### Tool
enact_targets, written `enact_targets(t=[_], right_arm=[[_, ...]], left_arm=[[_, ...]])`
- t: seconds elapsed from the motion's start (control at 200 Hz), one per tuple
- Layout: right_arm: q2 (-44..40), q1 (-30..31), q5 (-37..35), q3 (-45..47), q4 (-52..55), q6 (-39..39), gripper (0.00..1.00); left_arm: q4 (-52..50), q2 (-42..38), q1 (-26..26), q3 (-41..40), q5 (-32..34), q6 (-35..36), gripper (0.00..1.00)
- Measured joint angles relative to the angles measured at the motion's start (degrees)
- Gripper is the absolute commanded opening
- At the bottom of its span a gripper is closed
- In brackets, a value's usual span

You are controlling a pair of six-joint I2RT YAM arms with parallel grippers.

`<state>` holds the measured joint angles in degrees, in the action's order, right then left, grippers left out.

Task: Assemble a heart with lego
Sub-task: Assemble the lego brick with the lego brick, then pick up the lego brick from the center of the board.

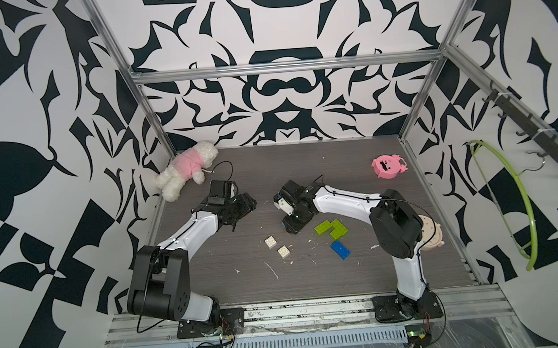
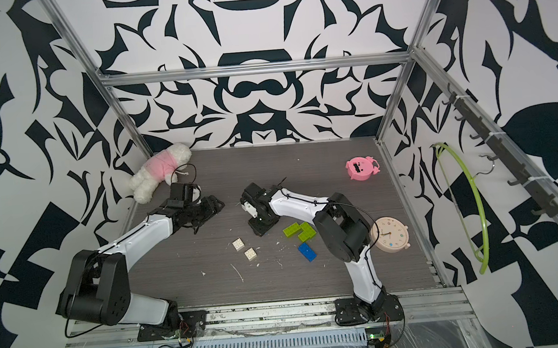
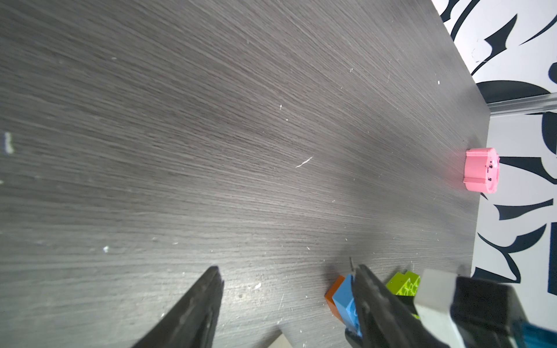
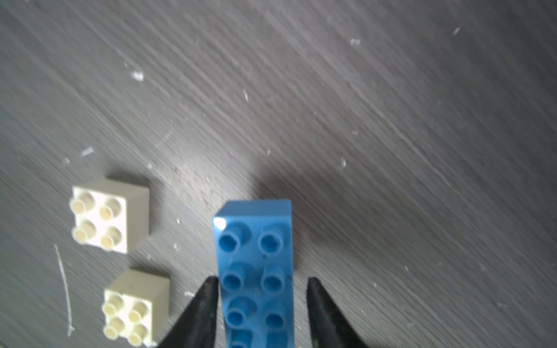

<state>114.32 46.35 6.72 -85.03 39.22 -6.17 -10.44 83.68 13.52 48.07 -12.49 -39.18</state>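
"Two claws, one busy: what could go wrong from here?"

"My right claw (image 4: 262, 281) stands part open astride a blue brick (image 4: 254, 241) and grips nothing. One jaw looks almost against the brick's side and the other has a clear gap. In my left wrist view that blue brick sits on the orange brick (image 3: 334, 293), though I cannot tell whether the studs are fully seated. If I lift away crooked, I judge the near jaw could drag the blue one off or tip the pair. The lime bricks (image 1: 323, 227) lie just beside that claw, so a careless swing could knock them too. My left claw (image 3: 287, 271) is open and empty, well apart, bracing nothing."

"Where is the heart, then?"

"Not built yet. Blue on orange is its start, near the middle of the table (image 1: 304, 166), with the other bricks loose close by."

"Count it all."

"Two white squares (image 4: 99, 220), near each other, not touching. Three lime bricks, touching in a step. Two blue: the one under my claw and a loose blue brick (image 1: 340, 249) nearer the front. One orange. That makes eight. Besides those there is one plush toy (image 1: 186, 169), one pink pig toy (image 1: 388, 166) and one clock (image 2: 389, 237)."
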Motion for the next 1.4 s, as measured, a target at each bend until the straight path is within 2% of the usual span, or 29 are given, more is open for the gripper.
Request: enact_targets(t=[0.19, 0.405, 0.57, 0.74, 1.24, 1.4], right_arm=[[-8.7, -0.3, -0.8, 3.6, -0.3, -0.8, 0.54], [-25.9, -2.3, -2.7, 20.8, -0.7, -3.3, 0.49], [-32.3, -3.9, -5.0, 30.3, 1.7, -6.8, 0.46], [-33.2, -4.6, -5.7, 34.3, 2.9, -10.1, 0.46], [-27.2, -6.3, -6.5, 34.8, 2.5, -13.0, 0.47], [-26.4, -6.9, -6.3, 34.9, 1.7, -13.1, 0.41]], left_arm=[[1.5, 0.2, 0.0, 0.0, -1.7, -0.2, 0.71], [5.9, 1.7, 0.1, 0.0, -5.8, 0.2, 0.71], [9.0, 3.7, 1.4, 0.0, -9.1, 0.6, 0.70], [10.6, 5.0, 3.0, 0.0, -10.9, 1.1, 0.70], [11.7, 4.7, 3.4, -1.4, -11.3, 1.5, 0.70], [11.5, 4.7, 3.4, -1.6, -11.3, 1.7, 0.70]])
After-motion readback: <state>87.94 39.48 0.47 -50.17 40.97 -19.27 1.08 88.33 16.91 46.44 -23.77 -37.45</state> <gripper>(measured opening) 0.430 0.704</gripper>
